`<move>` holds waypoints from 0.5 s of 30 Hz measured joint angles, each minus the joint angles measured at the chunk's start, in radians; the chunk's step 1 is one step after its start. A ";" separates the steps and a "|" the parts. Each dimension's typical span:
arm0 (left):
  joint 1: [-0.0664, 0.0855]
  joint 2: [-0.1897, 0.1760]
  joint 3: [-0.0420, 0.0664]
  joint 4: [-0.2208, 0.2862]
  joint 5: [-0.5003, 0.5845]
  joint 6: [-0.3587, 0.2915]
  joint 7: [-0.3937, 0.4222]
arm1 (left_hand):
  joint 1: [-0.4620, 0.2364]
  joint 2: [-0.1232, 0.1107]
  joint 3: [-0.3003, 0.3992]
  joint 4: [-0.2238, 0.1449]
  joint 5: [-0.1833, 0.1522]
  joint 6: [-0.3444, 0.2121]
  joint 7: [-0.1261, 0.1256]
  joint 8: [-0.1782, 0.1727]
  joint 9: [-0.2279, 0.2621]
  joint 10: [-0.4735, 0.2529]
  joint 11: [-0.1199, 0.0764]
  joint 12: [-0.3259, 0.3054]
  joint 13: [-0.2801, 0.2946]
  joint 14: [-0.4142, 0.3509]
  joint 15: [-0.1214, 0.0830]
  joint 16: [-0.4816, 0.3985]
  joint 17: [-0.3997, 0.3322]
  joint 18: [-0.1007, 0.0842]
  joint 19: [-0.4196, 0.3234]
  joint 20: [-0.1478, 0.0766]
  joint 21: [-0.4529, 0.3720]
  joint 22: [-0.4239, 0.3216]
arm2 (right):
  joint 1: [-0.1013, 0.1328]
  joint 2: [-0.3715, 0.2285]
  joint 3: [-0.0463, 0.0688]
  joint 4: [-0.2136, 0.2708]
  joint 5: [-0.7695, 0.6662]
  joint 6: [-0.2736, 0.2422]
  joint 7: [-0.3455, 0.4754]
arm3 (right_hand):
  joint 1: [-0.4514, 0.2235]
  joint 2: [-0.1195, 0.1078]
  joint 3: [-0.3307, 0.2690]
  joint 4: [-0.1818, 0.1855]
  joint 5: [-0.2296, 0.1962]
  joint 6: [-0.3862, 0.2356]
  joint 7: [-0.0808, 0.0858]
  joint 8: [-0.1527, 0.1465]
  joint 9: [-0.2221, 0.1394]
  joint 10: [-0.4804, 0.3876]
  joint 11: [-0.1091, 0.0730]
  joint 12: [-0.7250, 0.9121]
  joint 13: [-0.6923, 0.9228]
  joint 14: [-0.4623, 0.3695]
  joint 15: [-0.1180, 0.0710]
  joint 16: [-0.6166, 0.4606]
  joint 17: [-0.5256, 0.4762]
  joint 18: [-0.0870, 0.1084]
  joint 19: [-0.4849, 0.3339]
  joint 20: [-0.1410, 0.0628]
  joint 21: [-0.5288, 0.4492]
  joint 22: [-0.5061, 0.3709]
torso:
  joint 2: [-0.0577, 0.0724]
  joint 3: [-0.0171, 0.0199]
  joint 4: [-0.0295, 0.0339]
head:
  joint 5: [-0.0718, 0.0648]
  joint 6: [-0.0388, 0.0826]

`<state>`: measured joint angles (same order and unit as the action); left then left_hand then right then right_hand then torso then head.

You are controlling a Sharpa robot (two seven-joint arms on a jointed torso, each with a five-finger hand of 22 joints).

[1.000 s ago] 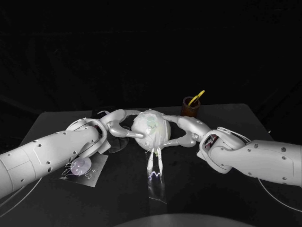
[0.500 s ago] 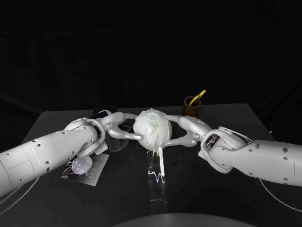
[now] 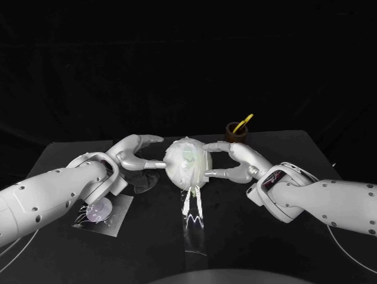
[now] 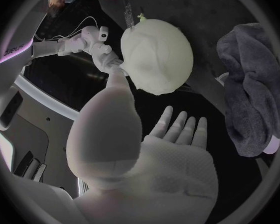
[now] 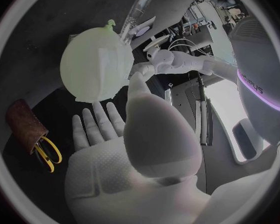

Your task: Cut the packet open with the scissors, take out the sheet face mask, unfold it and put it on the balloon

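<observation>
Presently left hand (image 3: pixel 136 155) and right hand (image 3: pixel 240 164), both spread wide, thumbs touching, flank the masked balloon (image 3: pixel 187 161); table (image 3: pixel 240 248) edges lie well clear.

1. Scissors (image 3: pixel 244 122): only the yellow handle shows above the brown holder (image 3: pixel 236 132); the blades are hidden inside.
2. Packet (image 3: pixel 103 214): one corner is covered by the left arm, and the print is too small to read.
3. Dark cloth (image 3: pixel 142 180): partly hidden behind the left hand (image 3: pixel 136 154).
4. Sheet face mask (image 4: pixel 159 59): its edge against the balloon (image 5: pixel 104 33) is indistinct.
</observation>
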<state>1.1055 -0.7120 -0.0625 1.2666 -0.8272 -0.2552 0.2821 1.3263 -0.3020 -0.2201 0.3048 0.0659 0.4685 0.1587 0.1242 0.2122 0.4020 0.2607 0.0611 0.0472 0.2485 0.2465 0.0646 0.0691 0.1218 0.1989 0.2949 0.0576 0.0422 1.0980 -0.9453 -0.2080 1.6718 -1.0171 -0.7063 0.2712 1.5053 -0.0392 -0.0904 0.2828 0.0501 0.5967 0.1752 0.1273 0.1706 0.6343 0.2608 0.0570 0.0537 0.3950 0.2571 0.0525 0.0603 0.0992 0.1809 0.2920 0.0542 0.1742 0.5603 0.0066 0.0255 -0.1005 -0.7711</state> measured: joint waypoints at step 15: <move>0.000 -0.124 0.006 0.175 0.355 -0.054 0.104 | 0.138 0.163 0.173 -0.012 -0.011 0.142 0.013 0.063 0.050 0.243 -0.006 0.040 0.014 0.312 -0.014 0.116 0.075 -0.031 0.356 -0.005 0.143 0.070 | 0.006 -0.062 0.004 0.018 0.550 -0.005 0.186 | 0.054 0.054 0.005 -0.016 0.000 0.098 0.008 0.029 0.019 0.204 -0.025 0.032 0.016 0.325 -0.038 0.094 0.054 0.024 0.226 0.001 0.087 0.149 | -0.013 -0.0061 0.0018 | 0.002 0.016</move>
<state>1.1054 -0.8356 -0.0562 1.4416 -0.4720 -0.3096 0.3859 1.4641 -0.1391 -0.0469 0.2931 0.0552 0.6102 0.1720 0.1867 0.2618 0.6452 0.2544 0.1012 0.0615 0.5610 0.2327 0.1806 0.1437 0.0909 0.5553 0.2898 0.2010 0.1119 1.1036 -1.0075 -0.2043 1.6896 -0.4669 -0.7118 0.4575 1.5592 0.0147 -0.0855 0.2666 0.0501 0.6943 0.1832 0.1559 0.1894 0.8384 0.2357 0.0888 0.0701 0.7200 0.2195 0.1466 0.1142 0.1231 0.4067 0.2927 0.1409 0.3229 0.5472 0.0005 0.0273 -0.0985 -0.7549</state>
